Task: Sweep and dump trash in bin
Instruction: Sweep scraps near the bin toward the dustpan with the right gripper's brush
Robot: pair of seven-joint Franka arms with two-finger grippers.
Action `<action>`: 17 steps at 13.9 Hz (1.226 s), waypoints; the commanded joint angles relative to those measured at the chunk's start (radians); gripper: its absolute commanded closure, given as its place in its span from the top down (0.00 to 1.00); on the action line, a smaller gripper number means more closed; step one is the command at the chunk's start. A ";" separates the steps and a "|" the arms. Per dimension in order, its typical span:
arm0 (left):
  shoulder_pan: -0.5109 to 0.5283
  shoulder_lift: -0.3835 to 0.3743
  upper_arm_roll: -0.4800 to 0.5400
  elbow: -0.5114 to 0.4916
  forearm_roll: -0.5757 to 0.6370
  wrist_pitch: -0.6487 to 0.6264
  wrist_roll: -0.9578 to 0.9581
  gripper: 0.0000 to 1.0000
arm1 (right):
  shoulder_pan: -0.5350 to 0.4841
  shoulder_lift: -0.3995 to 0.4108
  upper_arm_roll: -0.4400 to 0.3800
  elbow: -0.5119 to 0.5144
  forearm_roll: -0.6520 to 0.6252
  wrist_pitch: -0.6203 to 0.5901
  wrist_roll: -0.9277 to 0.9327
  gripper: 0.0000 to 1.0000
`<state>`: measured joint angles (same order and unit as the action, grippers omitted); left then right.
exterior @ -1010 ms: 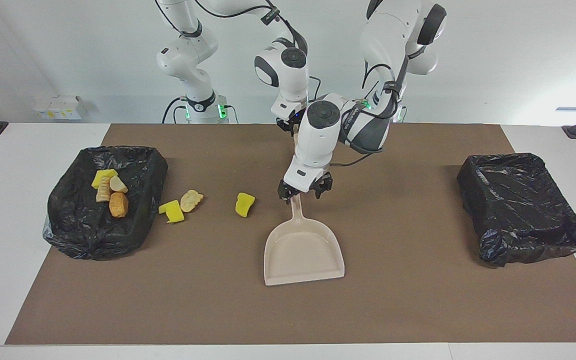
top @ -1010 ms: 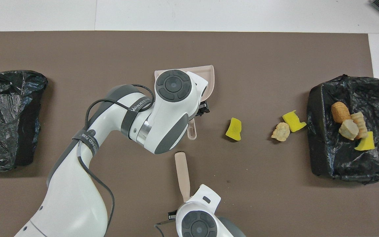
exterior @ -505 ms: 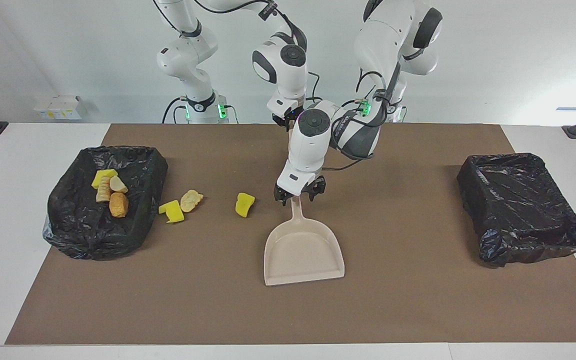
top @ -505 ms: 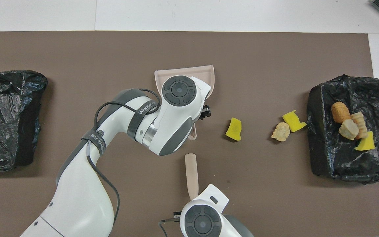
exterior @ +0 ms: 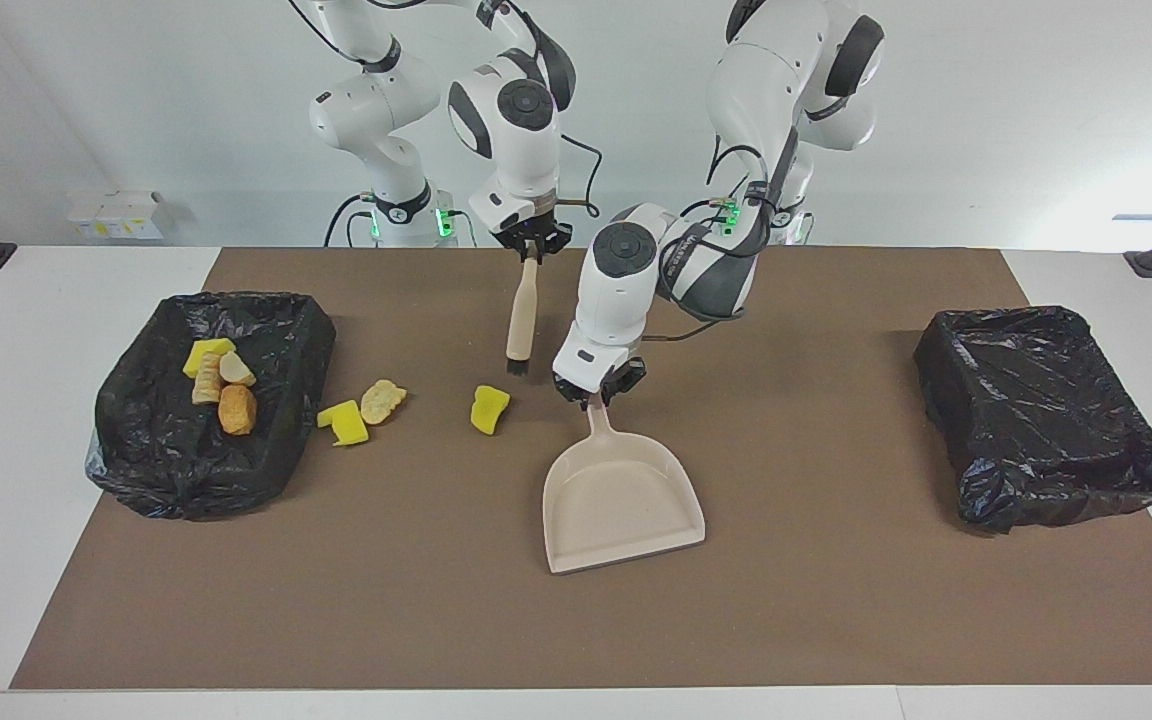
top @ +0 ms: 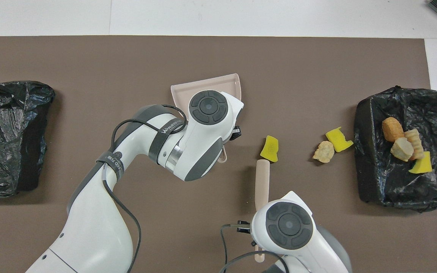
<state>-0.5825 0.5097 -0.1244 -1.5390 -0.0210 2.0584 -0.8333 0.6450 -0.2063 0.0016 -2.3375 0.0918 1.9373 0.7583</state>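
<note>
Facing view: the left gripper [exterior: 596,392] is clamped on the handle of the beige dustpan [exterior: 624,505], whose mouth faces away from the robots and is slightly skewed; the right gripper [exterior: 532,243] grips the handle of the brush [exterior: 519,318], which is held roughly level with its black bristles just above the mat [exterior: 836,620], beside the nearest yellow sponge chunk [exterior: 489,408].

Risk 1: the pan's mouth points away from the trash, so a stroke made now would likely push pieces past it; cause, no turn of the pan toward the right arm's end.
Risk 2: the grip sits at the handle's end, so the pan may pivot or droop when lifted.
Risk 3: light foam pieces may roll or skip under a fast stroke.

Trash condition: three pieces lie loose on the mat; the sponge chunk, then a pale pastry [exterior: 382,401] touching a second yellow chunk [exterior: 344,422] just beside the lined bin [exterior: 276,470] at the right arm's end. Four more pieces [exterior: 220,386], yellow, pale and orange-brown, already rest in that bin. A second lined bin [exterior: 1046,420] stands at the left arm's end.
</note>
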 commanded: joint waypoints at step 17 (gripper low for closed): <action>0.271 -0.526 0.029 -0.423 0.133 -0.247 1.495 0.00 | -0.600 0.108 0.015 0.012 -0.415 0.137 -0.533 0.00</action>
<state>-0.3341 0.0692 -0.0867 -1.8376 0.0983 1.7853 0.5200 0.0759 -0.0949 0.0009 -2.3207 -0.3035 2.0542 0.2839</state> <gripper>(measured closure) 0.674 0.744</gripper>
